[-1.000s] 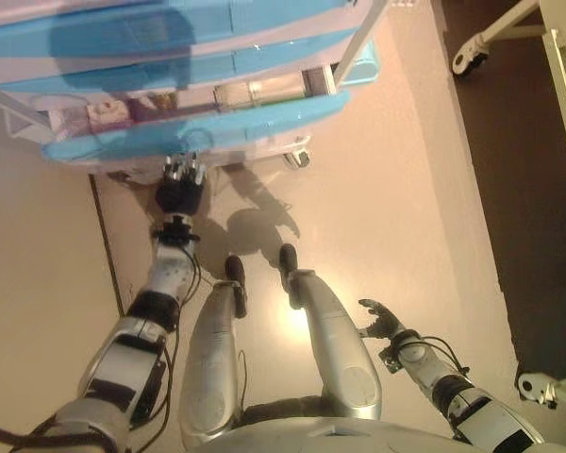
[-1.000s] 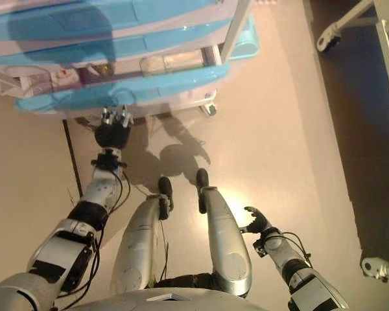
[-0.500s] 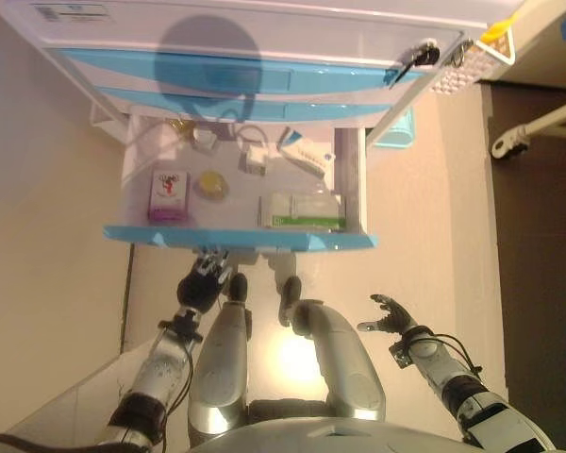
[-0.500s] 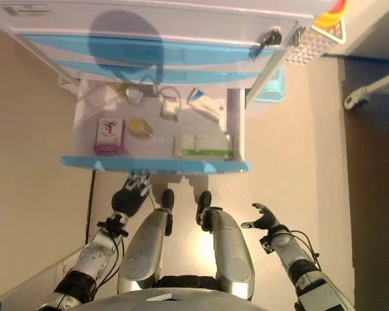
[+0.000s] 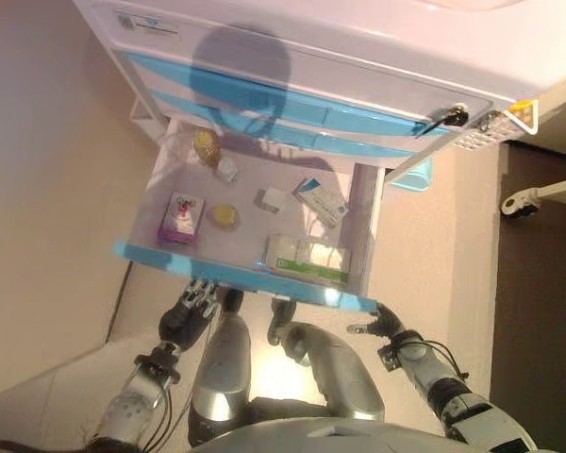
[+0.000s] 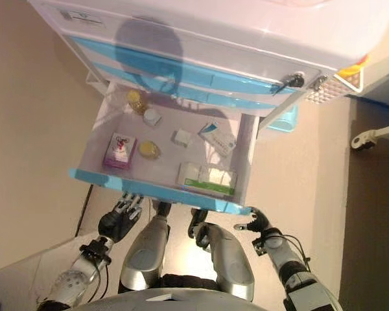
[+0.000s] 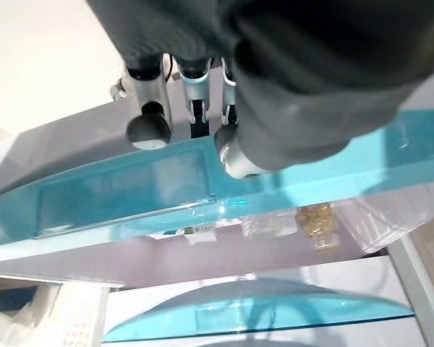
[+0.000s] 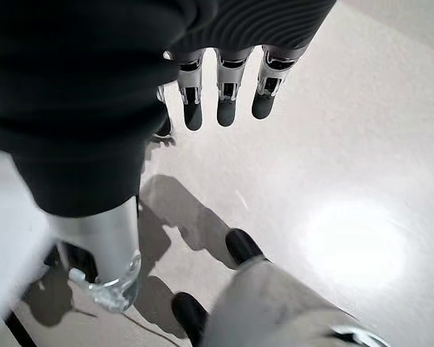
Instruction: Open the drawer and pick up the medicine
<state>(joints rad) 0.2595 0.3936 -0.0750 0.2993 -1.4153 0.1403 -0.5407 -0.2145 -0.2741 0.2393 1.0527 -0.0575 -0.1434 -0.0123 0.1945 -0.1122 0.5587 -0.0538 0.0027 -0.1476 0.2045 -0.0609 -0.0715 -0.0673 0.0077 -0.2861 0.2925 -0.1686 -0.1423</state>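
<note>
Several medicine packs (image 5: 307, 257) crowd the open blue-fronted plastic drawer (image 5: 236, 276); the left hand (image 5: 191, 307), fingers curled under its front, may jerk it loose, while the right hand (image 5: 382, 323) hangs spread.

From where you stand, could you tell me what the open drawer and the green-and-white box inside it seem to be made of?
The drawer looks like moulded plastic: pale, smooth walls with a glossy light-blue front that catches highlights and looks slightly see-through in the left wrist view. The green-and-white box appears to be printed cardboard, flat-faced with crisp edges, possibly with a sheen; I cannot be sure.
</note>
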